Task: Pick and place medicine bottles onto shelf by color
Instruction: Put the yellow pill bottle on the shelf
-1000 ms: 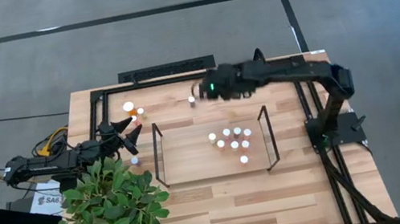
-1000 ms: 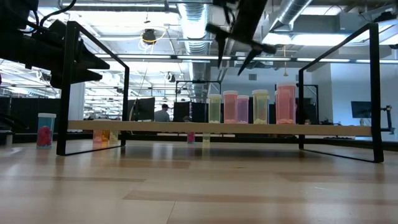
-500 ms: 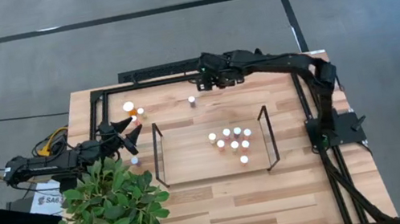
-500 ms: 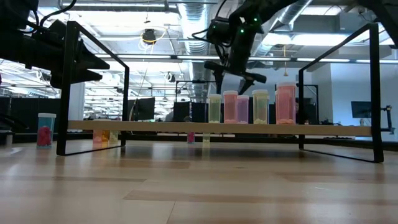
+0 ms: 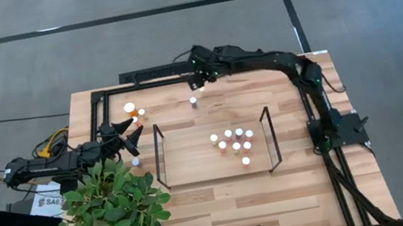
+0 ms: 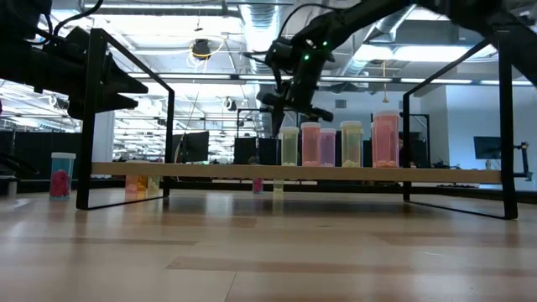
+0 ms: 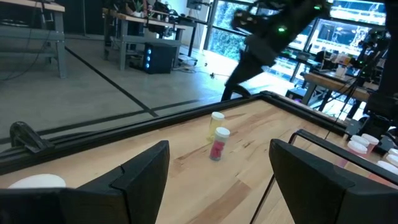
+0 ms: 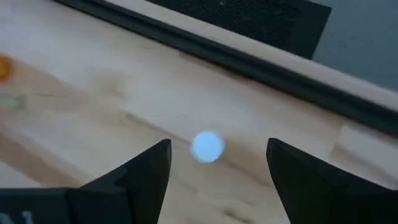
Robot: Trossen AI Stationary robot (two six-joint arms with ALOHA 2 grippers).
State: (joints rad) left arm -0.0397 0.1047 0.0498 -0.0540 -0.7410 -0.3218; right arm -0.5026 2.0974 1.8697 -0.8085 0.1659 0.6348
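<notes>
My right gripper (image 5: 193, 84) hangs open over the far part of the table, tilted down. Below it a small white-capped bottle (image 5: 193, 100) stands on the table; in the right wrist view its cap (image 8: 207, 147) shows between the open fingers, untouched. Several medicine bottles (image 5: 233, 145) stand upright on the light-wood shelf (image 5: 185, 161) with black wire ends. Three more bottles (image 5: 132, 108) stand at the far left. My left gripper (image 5: 136, 134) waits open at the table's left, level, facing a red bottle (image 7: 216, 148) and a yellowish one (image 7: 216, 121).
A potted green plant (image 5: 116, 213) fills the near left corner, with one more bottle (image 5: 135, 163) at its edge. A black frame (image 5: 100, 97) runs around the table. In the low view the shelf bottles (image 6: 336, 143) stand in a row.
My right gripper has swung toward the table's far edge and a little to the left, has come down nearer the table and has rolled about its wrist. Its fingers stay open. No bottle has moved.
</notes>
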